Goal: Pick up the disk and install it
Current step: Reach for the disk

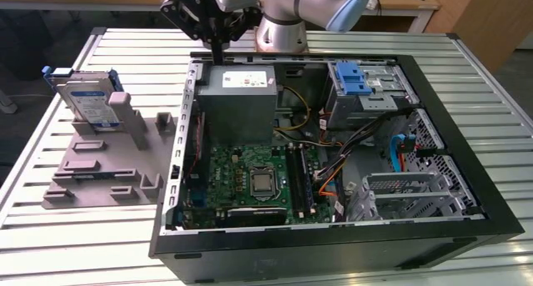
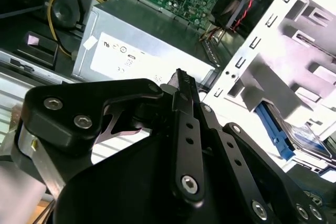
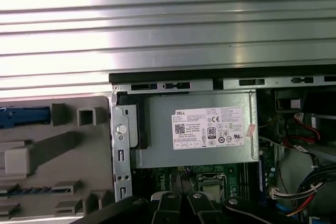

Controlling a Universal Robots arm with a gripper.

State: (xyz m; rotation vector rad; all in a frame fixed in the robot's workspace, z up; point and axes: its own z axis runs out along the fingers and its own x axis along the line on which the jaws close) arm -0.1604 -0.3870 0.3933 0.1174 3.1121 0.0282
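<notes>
Silver disk [image 1: 90,105] well apart from claw [image 1: 216,56]

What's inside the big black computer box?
A grey metal box with a white sticker, a green circuit board, wires, a blue latch and a metal cage. Whatever lies under the grey metal box is covered, so it cannot be seen.

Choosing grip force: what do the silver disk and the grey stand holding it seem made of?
Flat silver rectangular disk: likely metal, dull sheen; its blue bracket looks plastic. Grey slotted stand: matte, uniform colour, probably plastic.
</notes>
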